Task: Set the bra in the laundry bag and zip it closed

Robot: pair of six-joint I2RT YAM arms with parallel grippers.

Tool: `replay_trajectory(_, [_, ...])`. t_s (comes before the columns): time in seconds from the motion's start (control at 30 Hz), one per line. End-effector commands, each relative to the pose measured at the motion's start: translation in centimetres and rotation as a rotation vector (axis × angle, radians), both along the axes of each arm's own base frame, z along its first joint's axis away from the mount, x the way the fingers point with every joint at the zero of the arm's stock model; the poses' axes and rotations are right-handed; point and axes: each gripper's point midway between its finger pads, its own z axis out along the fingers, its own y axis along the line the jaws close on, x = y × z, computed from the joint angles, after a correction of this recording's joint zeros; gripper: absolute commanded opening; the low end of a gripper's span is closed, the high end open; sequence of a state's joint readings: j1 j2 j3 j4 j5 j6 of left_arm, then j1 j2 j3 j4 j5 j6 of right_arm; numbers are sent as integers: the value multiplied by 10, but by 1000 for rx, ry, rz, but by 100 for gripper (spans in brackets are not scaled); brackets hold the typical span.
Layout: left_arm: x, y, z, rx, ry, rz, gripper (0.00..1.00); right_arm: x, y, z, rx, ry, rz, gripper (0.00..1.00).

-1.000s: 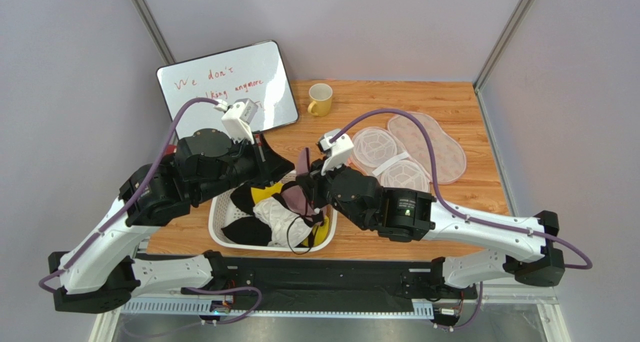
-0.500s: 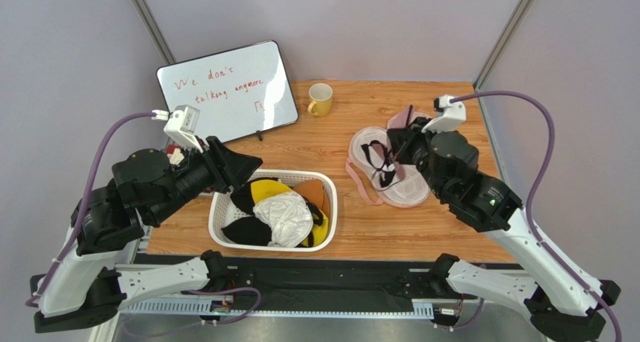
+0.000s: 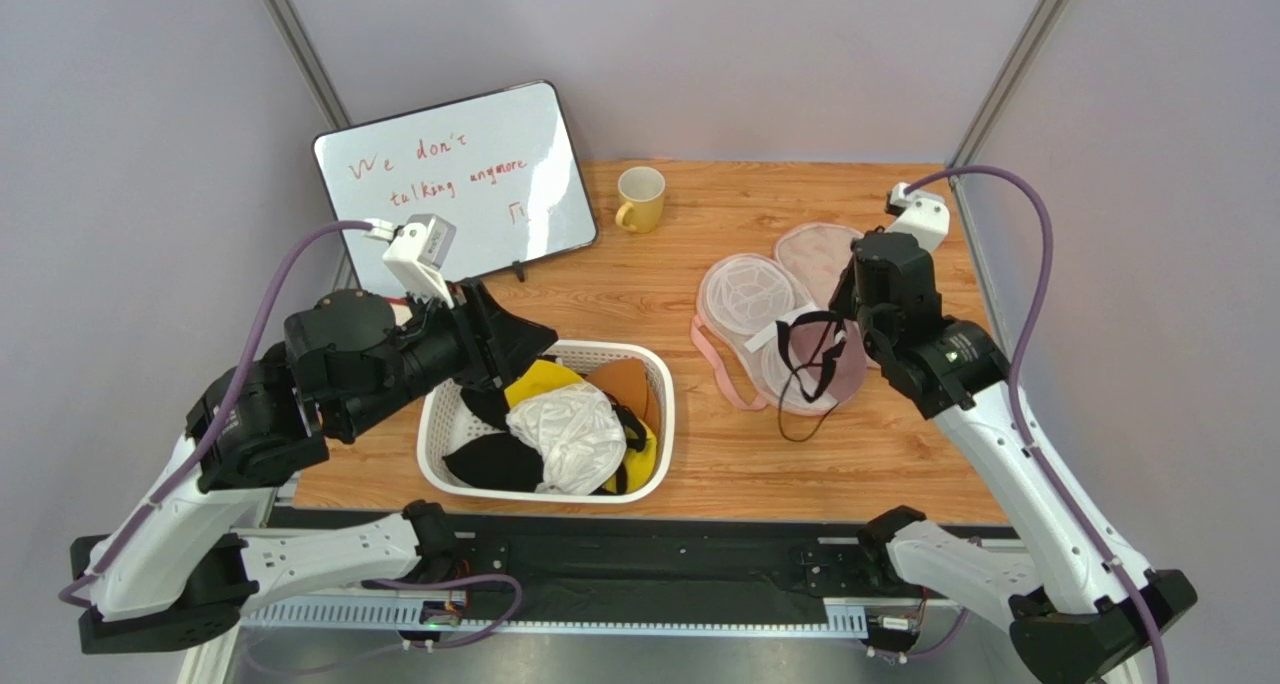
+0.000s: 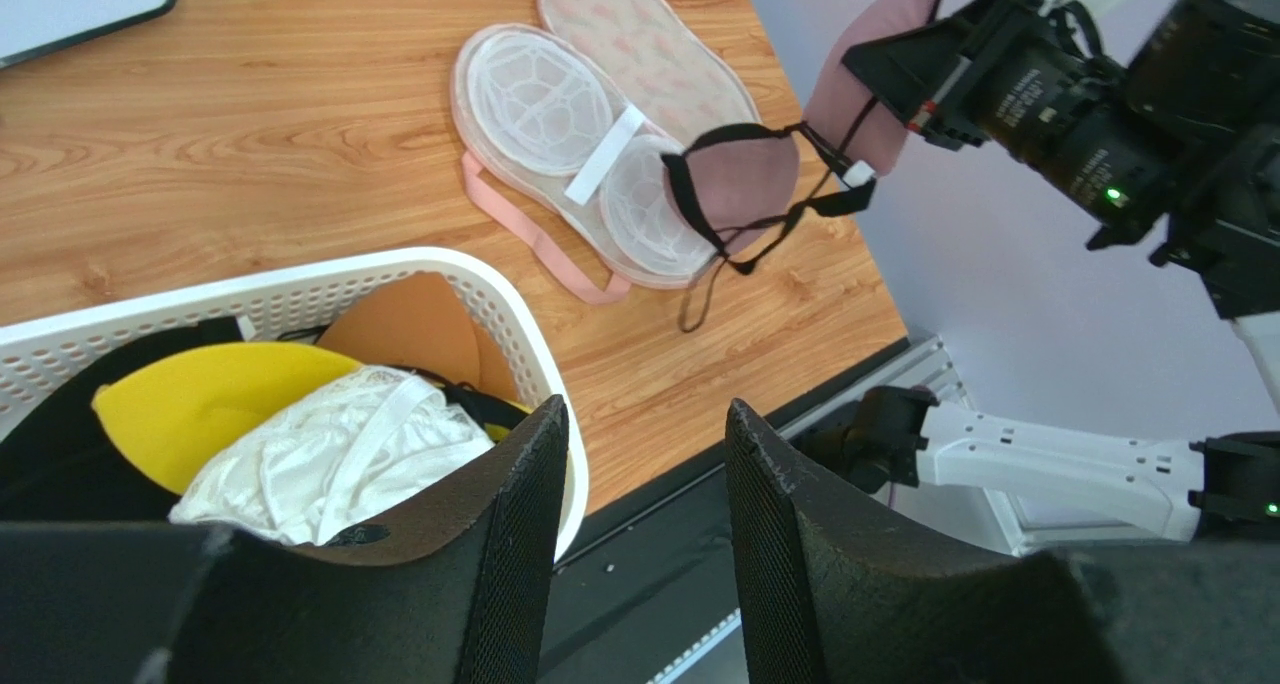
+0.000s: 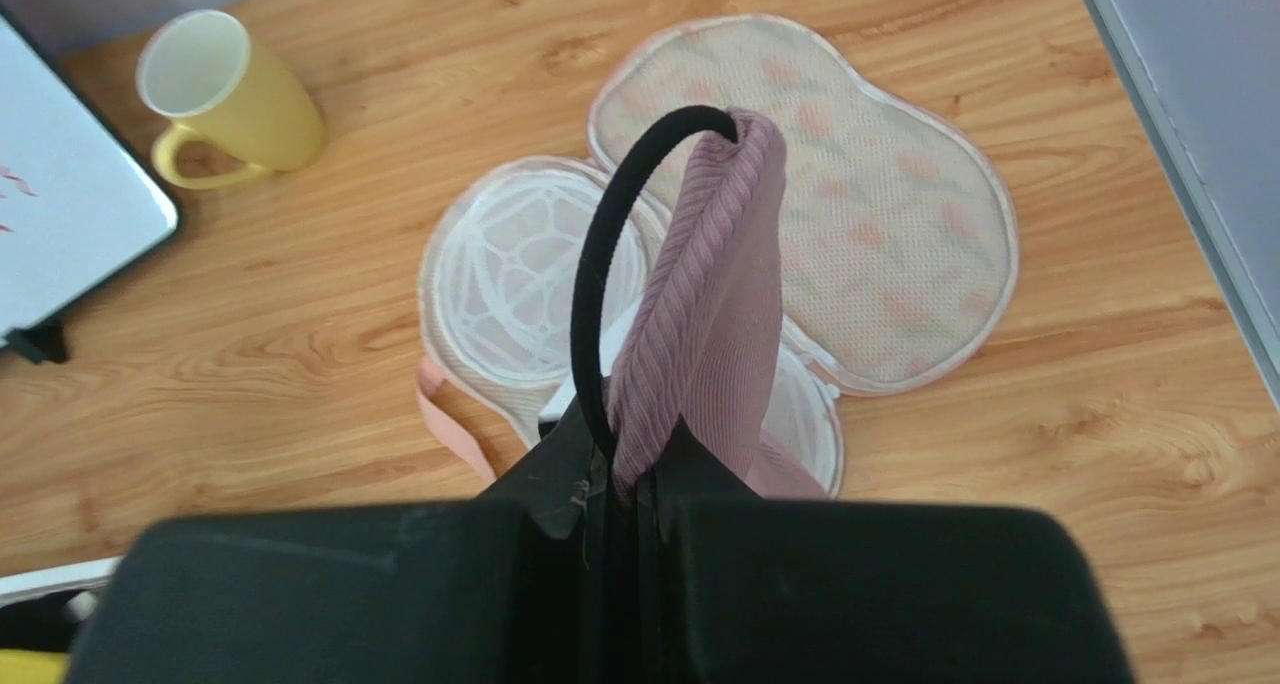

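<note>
1. Right gripper [image 3: 839, 329]: fingers closed tight on the bra [image 3: 822, 359]. In the wrist view, ribbed pink fabric and 1 black strap come straight up out of the pinch [image 5: 631, 482].
2. Bra [image 4: 736, 189] hangs off the fingertips. From the left wrist view, 1 pink fold sits up at the gripper [image 4: 902, 77], and the other cup with its black trim sags lower and to the left.
3. Thin black straps dangle below the cup, and 1 loop trails toward the near table edge.
4. Bag [image 3: 819, 249] lies open and flat on the table [image 3: 706, 234], right of centre. The printed half is on the far side and 2 white mesh domes are on the near side. Its pink strap [image 3: 721, 369] curves along the left edge.
5. Bra [image 5: 706, 309] is above the near mesh part of the bag [image 5: 887, 234], not inside it. Whether the low cup touches the mesh, I cannot tell from these angles.
6. Left gripper [image 3: 504, 339]: fingers spread apart with nothing between them [image 4: 643, 429]. It hovers over the far left corner of the basket [image 3: 661, 414], well apart from the bra.
7. Basket [image 4: 451, 272] holds a yellow garment [image 3: 549, 381], a white garment [image 3: 571, 432] and dark pieces.
8. Mug [image 3: 640, 198] stands at the far edge, just left of the bag [image 4: 631, 54]. Whiteboard [image 3: 451, 174] leans at the far left.
</note>
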State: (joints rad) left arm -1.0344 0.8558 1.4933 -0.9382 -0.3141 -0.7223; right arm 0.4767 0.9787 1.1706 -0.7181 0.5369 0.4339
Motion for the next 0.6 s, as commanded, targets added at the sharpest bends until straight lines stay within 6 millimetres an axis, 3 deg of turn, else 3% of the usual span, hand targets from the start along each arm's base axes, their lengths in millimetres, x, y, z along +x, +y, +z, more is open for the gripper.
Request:
replay_trajectory(0.0, [-1, -13, 7, -17, -23, -53, 49, 13, -4, -8, -44, -5, -6, 0])
replay_trajectory(0.37, [0, -15, -1, -1, -14, -54, 49, 20, -6, -28, -56, 54, -35, 0])
replay_trajectory(0.57, [0, -15, -2, 4, -14, -56, 49, 28, -29, -6, -156, 38, -131, 0])
